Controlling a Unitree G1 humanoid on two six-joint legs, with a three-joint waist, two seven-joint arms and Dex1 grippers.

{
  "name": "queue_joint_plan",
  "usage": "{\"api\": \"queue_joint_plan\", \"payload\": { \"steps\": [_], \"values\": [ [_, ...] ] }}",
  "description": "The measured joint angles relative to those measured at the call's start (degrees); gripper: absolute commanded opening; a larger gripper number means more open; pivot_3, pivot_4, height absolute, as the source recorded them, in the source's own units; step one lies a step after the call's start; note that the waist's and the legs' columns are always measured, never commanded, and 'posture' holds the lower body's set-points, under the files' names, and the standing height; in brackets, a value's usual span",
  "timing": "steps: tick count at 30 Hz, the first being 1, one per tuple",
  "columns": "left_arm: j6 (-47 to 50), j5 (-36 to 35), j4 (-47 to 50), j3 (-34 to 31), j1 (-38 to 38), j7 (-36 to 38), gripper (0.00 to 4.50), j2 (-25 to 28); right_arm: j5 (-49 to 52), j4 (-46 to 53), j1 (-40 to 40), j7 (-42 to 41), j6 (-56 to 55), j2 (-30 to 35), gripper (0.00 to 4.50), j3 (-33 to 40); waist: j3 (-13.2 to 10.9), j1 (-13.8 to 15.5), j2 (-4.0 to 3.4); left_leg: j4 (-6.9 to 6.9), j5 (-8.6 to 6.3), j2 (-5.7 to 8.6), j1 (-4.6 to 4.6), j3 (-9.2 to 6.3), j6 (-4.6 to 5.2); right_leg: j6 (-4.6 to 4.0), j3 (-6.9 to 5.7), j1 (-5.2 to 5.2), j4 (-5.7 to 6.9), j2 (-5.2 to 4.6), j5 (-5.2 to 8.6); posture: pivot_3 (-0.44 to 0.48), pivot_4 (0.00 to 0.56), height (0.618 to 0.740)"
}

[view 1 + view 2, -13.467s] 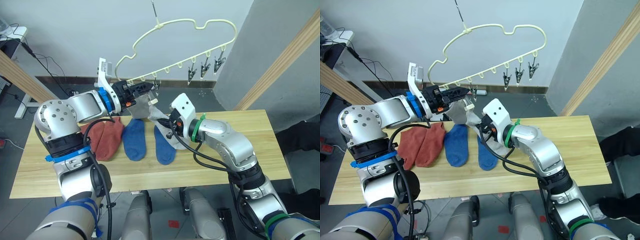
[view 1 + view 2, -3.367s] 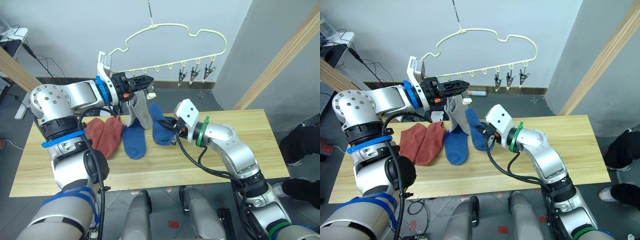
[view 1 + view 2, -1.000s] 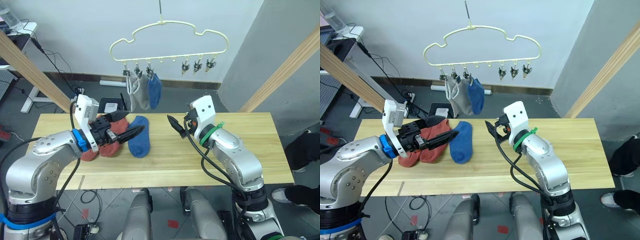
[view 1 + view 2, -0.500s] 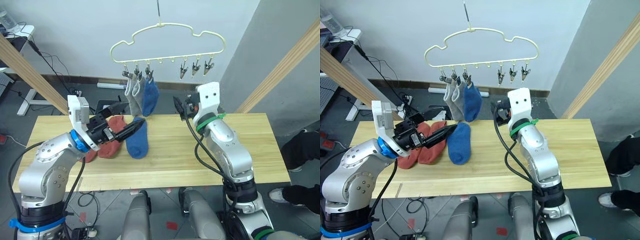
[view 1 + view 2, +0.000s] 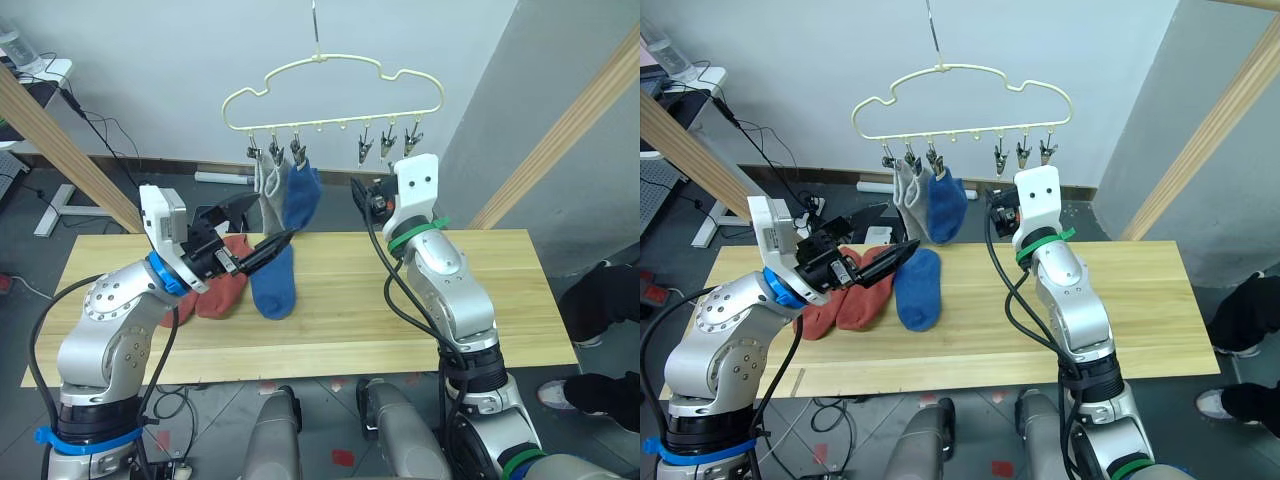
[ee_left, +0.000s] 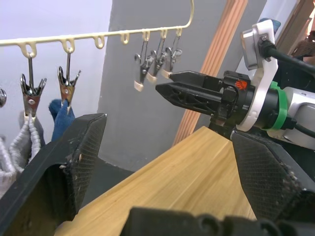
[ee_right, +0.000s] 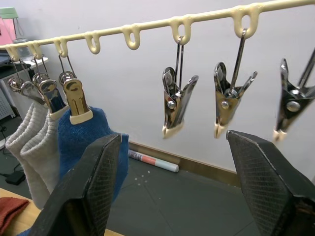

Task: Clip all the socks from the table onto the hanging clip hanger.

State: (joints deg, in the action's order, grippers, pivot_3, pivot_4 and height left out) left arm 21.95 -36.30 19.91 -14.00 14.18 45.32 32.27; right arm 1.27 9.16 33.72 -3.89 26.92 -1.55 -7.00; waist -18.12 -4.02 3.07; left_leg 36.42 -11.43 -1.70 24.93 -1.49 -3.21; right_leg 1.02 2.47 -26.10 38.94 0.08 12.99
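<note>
The clip hanger (image 5: pixel 330 95) hangs above and behind the table (image 5: pixel 400 310). Three socks hang (image 5: pixel 285 195) from the hanger's left clips; three more lie (image 5: pixel 245 285) on the table below them, toward its left.

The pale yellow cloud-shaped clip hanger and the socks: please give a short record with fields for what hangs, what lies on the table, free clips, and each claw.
hanging: two light grey knit socks and one blue knit sock on the pale yellow cloud-shaped wire clip hanger
on pale wooden plank table: two rust-red socks, one blue sock
free silver clips: three
left claw: open, empty
right claw: open, empty
</note>
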Motion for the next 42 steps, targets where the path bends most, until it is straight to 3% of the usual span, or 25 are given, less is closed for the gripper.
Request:
{"api": "queue_joint_plan", "payload": {
  "steps": [26,42],
  "values": [
    [-3.6,-0.7,-0.7,-1.2,2.1,-2.4,4.5,-1.0,0.4,-7.5,6.5,-0.8,-2.8,-3.2,3.59,1.2,0.0,-0.1,0.02,0.48,0.01,-0.09,0.0,-0.05,0.03,-0.21,-0.02,0.17,0.06,0.37,-0.24,-0.043,0.245,0.74],
    [-2.7,-1.4,0.4,-1.2,1.0,-3.5,4.5,-0.8,0.5,-17.2,12.7,-0.2,-4.9,-3.5,3.59,3.5,0.0,1.1,0.02,0.49,0.01,-0.09,0.01,-0.06,0.04,-0.27,-0.04,0.17,0.07,0.38,-0.27,0.003,0.244,0.74]
  ]
}}
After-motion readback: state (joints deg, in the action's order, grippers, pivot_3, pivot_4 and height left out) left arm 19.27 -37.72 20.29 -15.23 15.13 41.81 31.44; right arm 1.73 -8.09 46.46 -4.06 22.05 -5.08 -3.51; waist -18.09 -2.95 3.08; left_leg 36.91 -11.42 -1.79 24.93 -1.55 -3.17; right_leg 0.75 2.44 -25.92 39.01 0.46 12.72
